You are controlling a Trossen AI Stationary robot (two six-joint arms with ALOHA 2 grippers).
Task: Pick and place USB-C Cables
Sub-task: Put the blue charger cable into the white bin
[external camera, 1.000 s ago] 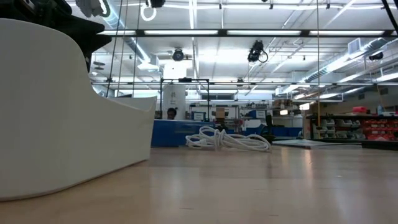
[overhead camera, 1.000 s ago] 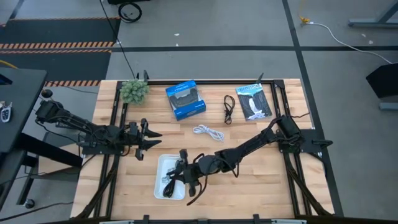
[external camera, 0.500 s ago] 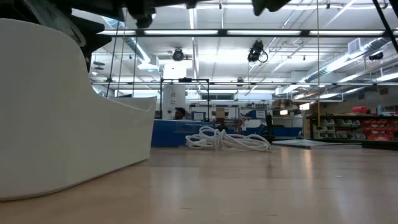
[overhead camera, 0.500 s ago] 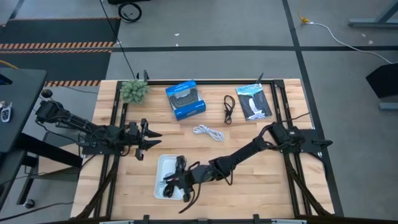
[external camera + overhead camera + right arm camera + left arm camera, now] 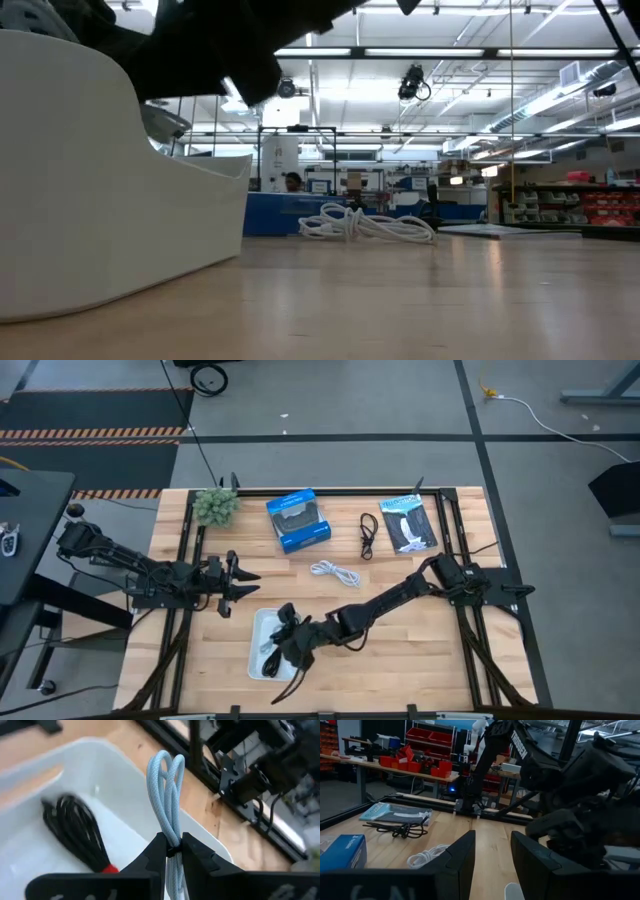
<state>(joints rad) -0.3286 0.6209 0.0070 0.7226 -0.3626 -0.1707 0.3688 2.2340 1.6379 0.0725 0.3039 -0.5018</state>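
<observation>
My right hand — clamped on the bluish-grey cable, over the white tray. Black cable with red tie lies inside. White cable, black cable, blue box on the bench — left hand parted, idle.

"TROSSEN" lettering on the right arm.

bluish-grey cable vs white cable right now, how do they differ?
The bluish-grey cable is pinched in the right gripper above the white bin; the white cable lies loose on the table, untouched. The bluish-grey one hangs as tight loops; the white one sprawls flat. Both are thin coiled bundles.
</observation>
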